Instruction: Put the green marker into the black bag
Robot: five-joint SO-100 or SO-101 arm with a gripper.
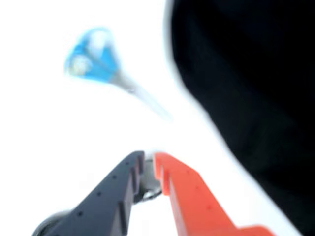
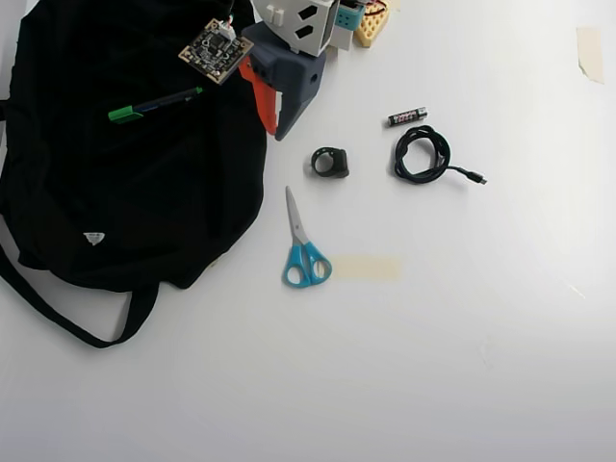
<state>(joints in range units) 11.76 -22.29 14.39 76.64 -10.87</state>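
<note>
The green marker lies on the black bag; the gripper, blurred in the wrist view, seems nearly closed and empty.

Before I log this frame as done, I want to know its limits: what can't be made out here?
- Wrist view: motion blur softens the scissors and the black bag; the green marker is out of frame.
- Overhead view: whether the green marker lies inside the bag or merely on its fabric.
- Overhead view: the battery label is too small to read.
- Gripper: something grey between the fingertips is unidentifiable.
</note>
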